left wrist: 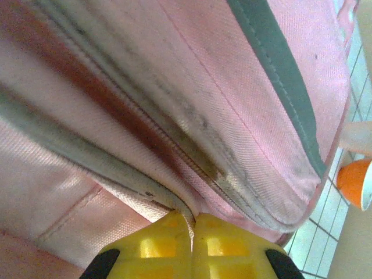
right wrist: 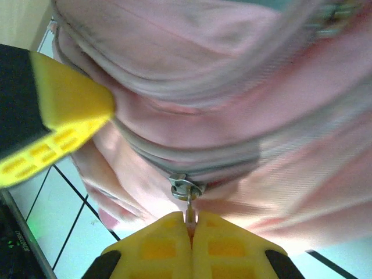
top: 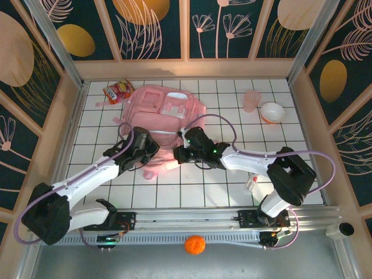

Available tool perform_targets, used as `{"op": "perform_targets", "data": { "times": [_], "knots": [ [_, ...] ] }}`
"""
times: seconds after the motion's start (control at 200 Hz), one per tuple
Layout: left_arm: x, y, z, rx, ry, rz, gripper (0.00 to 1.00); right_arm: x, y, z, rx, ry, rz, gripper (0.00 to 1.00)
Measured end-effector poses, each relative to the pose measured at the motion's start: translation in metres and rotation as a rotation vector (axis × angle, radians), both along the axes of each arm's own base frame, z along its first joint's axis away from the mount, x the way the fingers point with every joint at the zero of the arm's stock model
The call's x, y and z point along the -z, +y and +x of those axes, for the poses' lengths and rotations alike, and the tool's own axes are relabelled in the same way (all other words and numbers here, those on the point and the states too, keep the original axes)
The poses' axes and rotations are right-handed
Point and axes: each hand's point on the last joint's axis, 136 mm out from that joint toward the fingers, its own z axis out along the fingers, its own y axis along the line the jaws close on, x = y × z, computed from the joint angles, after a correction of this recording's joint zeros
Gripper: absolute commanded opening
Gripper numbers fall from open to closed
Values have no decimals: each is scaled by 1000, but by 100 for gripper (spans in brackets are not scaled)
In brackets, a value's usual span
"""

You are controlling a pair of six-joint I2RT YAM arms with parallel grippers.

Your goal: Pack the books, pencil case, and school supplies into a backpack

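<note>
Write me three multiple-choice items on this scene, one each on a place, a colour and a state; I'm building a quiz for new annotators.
1. Where does the snack bag lie relative to the backpack?
A) by its far left corner
B) on top of it
C) on its right side

2. What colour is the ball?
A) blue
B) orange
C) white

3. What is the right gripper doing?
A) open, holding nothing
B) shut on a strap
C) shut on the zipper pull

Answers: A, the top view shows the bag there; B, the ball is plainly orange; C, the right wrist view shows the metal pull pinched between closed fingers.
</note>
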Motion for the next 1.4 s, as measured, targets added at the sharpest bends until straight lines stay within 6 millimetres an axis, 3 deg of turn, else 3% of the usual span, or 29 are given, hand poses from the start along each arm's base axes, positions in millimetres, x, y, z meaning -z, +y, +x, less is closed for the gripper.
{"op": "perform_targets", "data": {
  "times": [0.16, 0.26, 0.285, 0.36, 0.44, 0.601, 0.766, 0.891, 0.966, 1.146, 1.401],
  "knots": [
    [1, 34, 4, -49, -13, 63, 0, -10, -11, 18, 30, -16, 38, 0],
    [2, 41, 5, -41, -17, 96, 0, -16, -13, 24, 34, -22, 61, 0],
    [3, 41, 5, -33, -20, 102, 5, -16, -12, 24, 31, -21, 63, 0],
    [2, 39, 6, -4, -24, 110, 28, -16, -12, 23, 28, -20, 66, 0],
    [-2, 38, 8, 17, -36, 117, 42, -15, -13, 23, 29, -17, 61, 0],
    [-22, 16, 5, 86, -92, 103, 52, -14, -13, 22, 30, -13, 57, 0],
    [-28, -8, -1, 154, -110, 82, 54, -14, -13, 22, 28, -15, 55, 0],
    [-17, -12, 1, 160, -86, 84, 47, -14, -13, 23, 30, -16, 54, 0],
    [-6, -9, 2, 138, -60, 100, 30, -14, -14, 23, 31, -16, 54, 0],
    [20, 9, 6, 81, -2, 92, 4, -14, -17, 27, 42, -16, 54, 0],
    [39, 29, 9, 13, 44, 97, 0, 3, -44, 49, 117, 6, 43, 0]
  ]
}}
